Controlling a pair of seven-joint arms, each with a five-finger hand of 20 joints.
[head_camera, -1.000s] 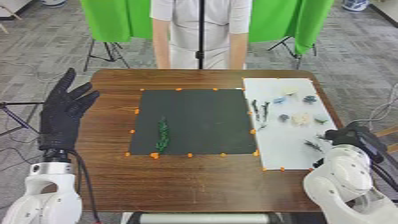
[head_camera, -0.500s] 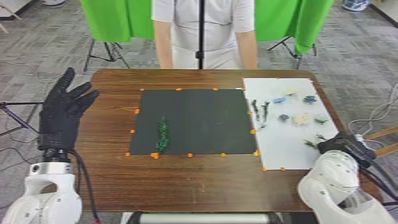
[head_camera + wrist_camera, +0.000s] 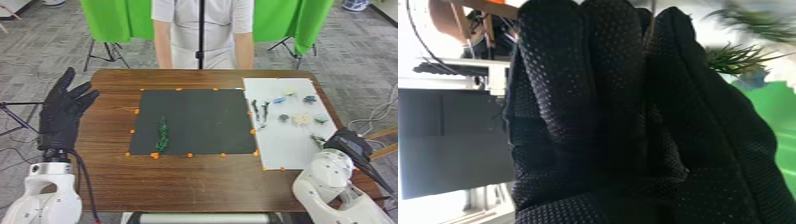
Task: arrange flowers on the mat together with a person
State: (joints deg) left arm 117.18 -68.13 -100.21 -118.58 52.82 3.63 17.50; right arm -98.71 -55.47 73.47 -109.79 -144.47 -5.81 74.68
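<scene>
In the head view, my left hand stands with straight fingers left of the dark mat. A green sprig lies upright on the mat's left part. My right hand is at the right edge of the white sheet, close beside a small green sprig. Thin dark stems, a cream flower and blue flowers lie farther up the sheet. In the right wrist view, my right hand has extended fingers close together; a green sprig shows beside them.
Orange markers line the edges of the dark mat. Brown wooden table surface surrounds the mat and sheet. A thin black pole rises beyond the far edge, and green cloth hangs behind.
My right hand has shifted slightly near the sheet's right edge, and its forearm has swung a little to the left. My left hand and the sprig on the dark mat have not moved.
</scene>
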